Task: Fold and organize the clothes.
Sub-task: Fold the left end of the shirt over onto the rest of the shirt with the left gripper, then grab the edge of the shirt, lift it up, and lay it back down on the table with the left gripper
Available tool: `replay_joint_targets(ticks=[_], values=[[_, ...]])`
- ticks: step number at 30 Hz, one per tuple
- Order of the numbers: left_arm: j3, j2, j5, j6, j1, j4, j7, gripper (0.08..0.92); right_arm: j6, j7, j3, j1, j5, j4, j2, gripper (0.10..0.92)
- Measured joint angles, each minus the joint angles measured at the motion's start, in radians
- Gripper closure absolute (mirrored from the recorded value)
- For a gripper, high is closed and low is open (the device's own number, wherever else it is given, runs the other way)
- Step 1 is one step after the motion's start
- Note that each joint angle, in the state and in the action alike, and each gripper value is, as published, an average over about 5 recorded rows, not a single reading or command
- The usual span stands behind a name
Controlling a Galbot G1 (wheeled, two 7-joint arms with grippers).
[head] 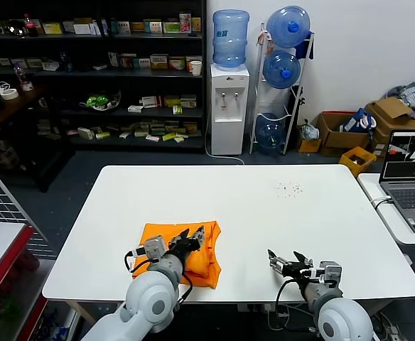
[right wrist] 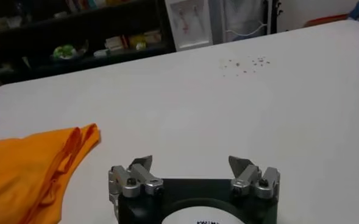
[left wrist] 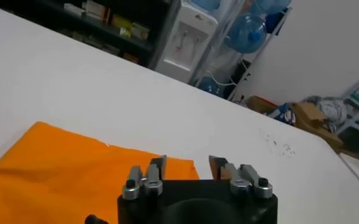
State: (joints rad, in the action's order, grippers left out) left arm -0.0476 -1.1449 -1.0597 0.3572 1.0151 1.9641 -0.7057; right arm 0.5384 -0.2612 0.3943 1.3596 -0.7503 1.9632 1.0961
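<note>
Toward the left end of the white table (head: pixel 250 206), close to the near edge, the left gripper (head: pixel 191 235) hangs over the orange T-shirt (head: pixel 165 238), its arm reaching in from the near edge and angled toward the far right. Its fingers are spread wide with nothing between them. In the left wrist view the two fingers (left wrist: pixel 156 167) stand apart above the cloth's far edge. The T-shirt lies folded into a compact block, flat on the table, with layered hems bunched along its right side; no lettering or label shows on the face that is up.

Farther right, still near the front edge and well apart from the shirt, the right gripper (head: pixel 287 261) hovers over bare tabletop, pointing toward the shirt, jaws wide and empty. A patch of small dark specks (head: pixel 288 189) marks the table toward the far right corner.
</note>
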Motion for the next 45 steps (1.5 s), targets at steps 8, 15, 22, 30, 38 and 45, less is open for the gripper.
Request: replay_joint_targets(ticks=[8, 15, 22, 30, 38, 45], values=[[0.116, 0.159, -0.010, -0.015, 0.085, -0.010, 0.113, 0.198, -0.002, 0.003, -0.010, -0.004, 0.002, -0.002, 0.004, 0.203], [0.183, 0.287, -0.006, -0.040, 0.155, -0.069, 0.273, 0.177, -0.002, 0.004, -0.011, -0.003, 0.003, -0.004, 0.001, 0.203], [0.198, 0.323, 0.018, -0.065, 0.166, -0.139, 0.390, 0.177, -0.002, 0.004, -0.007, 0.002, 0.002, -0.005, 0.004, 0.203], [0.199, 0.298, 0.065, -0.098, 0.149, -0.209, 0.454, 0.177, -0.002, 0.003, -0.011, -0.003, 0.002, -0.013, 0.012, 0.203], [0.197, 0.257, 0.108, -0.123, 0.144, -0.258, 0.474, 0.177, -0.001, 0.001, -0.016, -0.008, 0.002, -0.020, 0.013, 0.203], [0.192, 0.228, 0.133, -0.139, 0.139, -0.285, 0.476, 0.205, -0.001, 0.000, -0.017, -0.006, 0.001, -0.022, 0.012, 0.203]])
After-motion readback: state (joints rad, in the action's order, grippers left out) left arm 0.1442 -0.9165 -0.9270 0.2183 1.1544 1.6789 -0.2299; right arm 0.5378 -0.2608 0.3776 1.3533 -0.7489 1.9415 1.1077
